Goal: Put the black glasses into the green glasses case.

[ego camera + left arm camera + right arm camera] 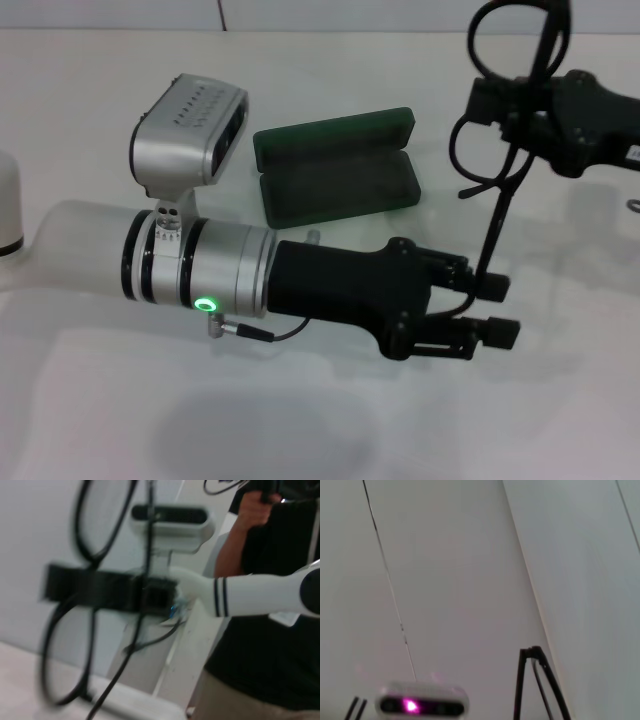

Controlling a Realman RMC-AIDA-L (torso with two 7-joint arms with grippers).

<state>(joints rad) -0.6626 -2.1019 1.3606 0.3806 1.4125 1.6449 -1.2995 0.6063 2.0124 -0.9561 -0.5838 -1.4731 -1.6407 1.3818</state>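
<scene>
Black glasses (505, 150) hang above the tabletop (100, 400), passed between arms. At left, the left tool (490, 305) overlaps one temple tip. Behind it the green glasses case (340, 175) lies open, empty. At right, the right tool (500, 100) clamps the frame, probably steadying it for folding.

The glasses (505, 110) run off the head view's top edge, so the upper lens rim is cut. Where the right gripper (500, 95) meets the frame, its fingers are partly masked by the dark glasses. The left gripper (495, 310) overlaps one temple tip; contact cannot be told. In the left wrist view the glasses (90, 580) are a blur. The right wrist view shows only a sliver of frame (535, 680), cut at its edge.
</scene>
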